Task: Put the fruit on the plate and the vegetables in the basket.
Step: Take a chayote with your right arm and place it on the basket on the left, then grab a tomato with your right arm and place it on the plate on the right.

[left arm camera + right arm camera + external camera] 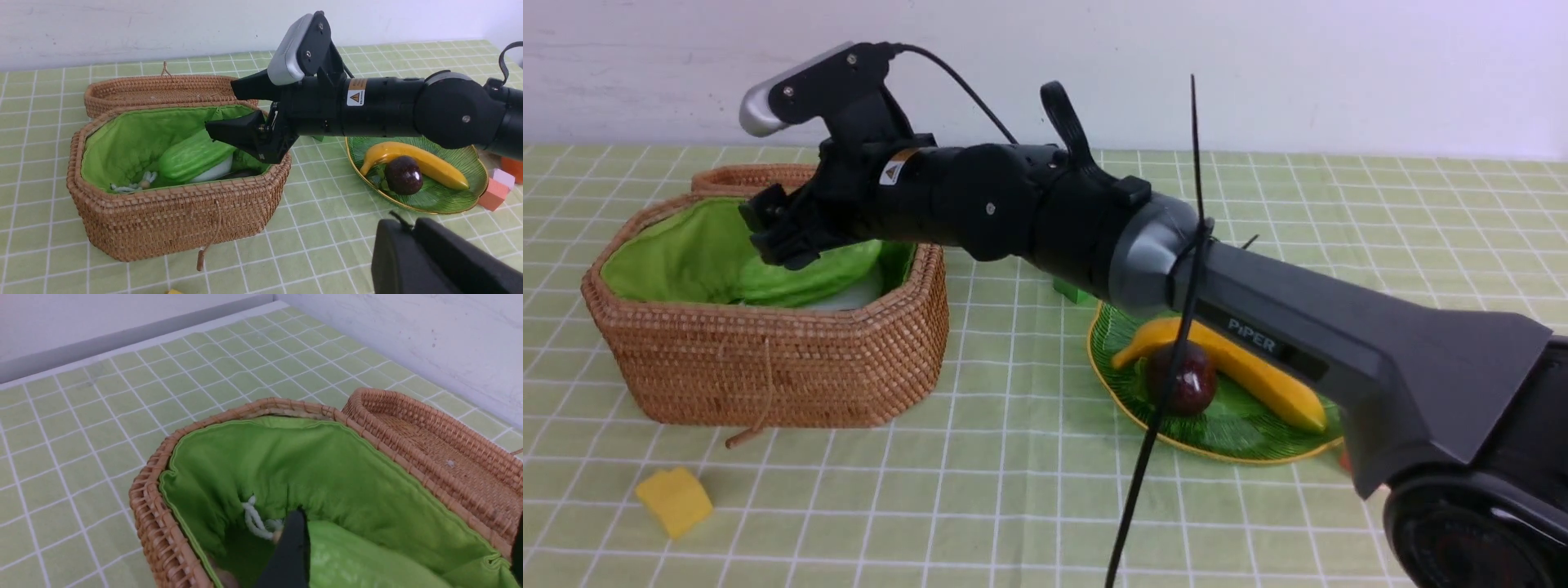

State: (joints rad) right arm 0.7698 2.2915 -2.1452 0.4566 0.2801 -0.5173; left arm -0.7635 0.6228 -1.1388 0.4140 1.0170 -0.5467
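Note:
The wicker basket (768, 367) with green lining stands open at the left. Inside it lie the bumpy light-green gourd (192, 157) and a white vegetable (214, 173). My right arm reaches across to it, and my right gripper (222, 107) hangs open just over the gourd (367, 559), one finger (290, 551) beside it. On the green plate (1225, 453) rest the banana (1258, 376) and the mangosteen (1196, 380). Past the plate, the persimmon's orange edge (515, 168) shows on the table. My left gripper (410, 224) is shut and empty, high above the table.
The basket's lid (163, 92) lies open behind it. A yellow foam cube (674, 500) sits in front of the basket, a green cube (1070, 290) behind the plate, and pink cubes (492, 195) beside the plate. A black cable tie (1168, 384) hangs from the right arm.

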